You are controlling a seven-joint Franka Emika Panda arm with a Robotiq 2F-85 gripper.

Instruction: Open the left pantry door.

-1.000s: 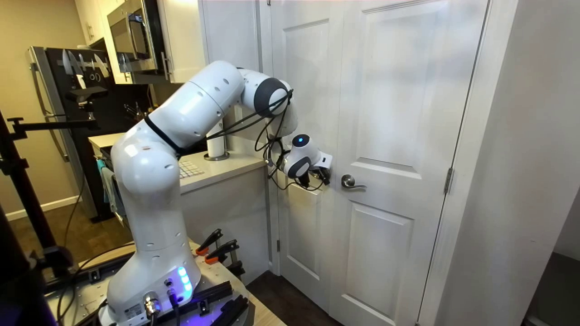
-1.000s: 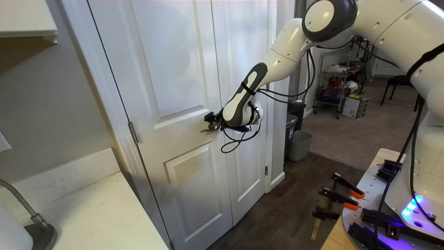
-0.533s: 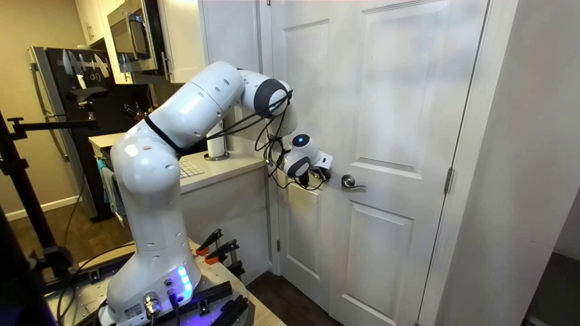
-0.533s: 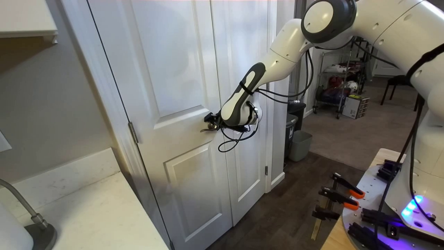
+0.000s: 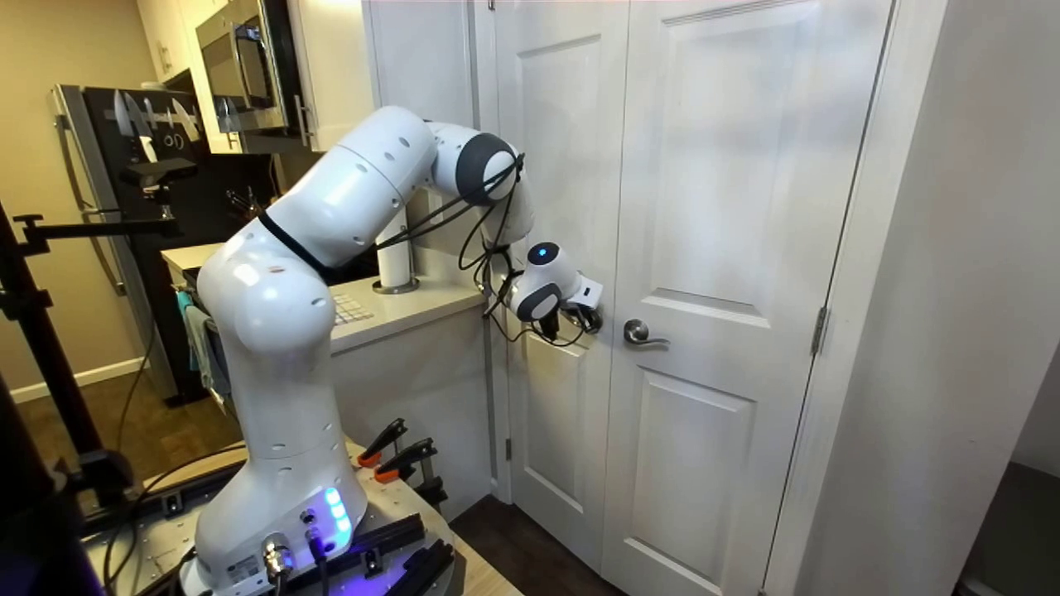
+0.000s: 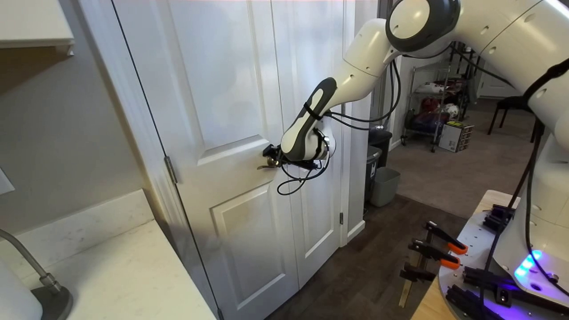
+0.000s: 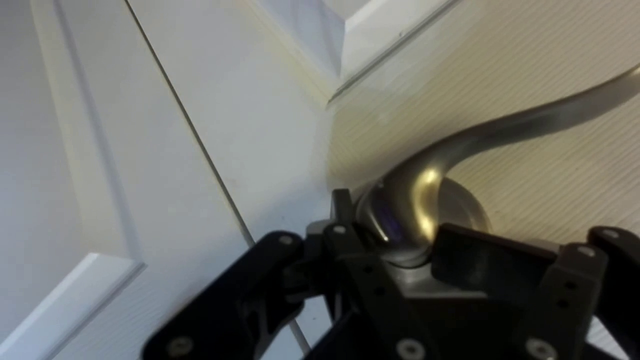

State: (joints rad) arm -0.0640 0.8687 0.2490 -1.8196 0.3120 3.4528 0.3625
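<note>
The left pantry door is a tall white panelled leaf, the left one in both exterior views. Its silver handle is a curved lever on a round base. My gripper has one finger on either side of the lever's hub, shut on it in the wrist view. In an exterior view only the lever's tip shows beneath the gripper. The gripper hides the handle in an exterior view. The door stands in its frame, with a thin dark seam beside the right leaf.
The matching right leaf carries its own lever close to my gripper. A pale counter runs up to the frame on the hinge side. Black clamps stick out from the robot's mount, and a grey bin stands past the frame.
The fingers have come together around the handle. The arm and wrist have shifted slightly back and to the left in an exterior view, and the seam between the leaves shows more plainly.
</note>
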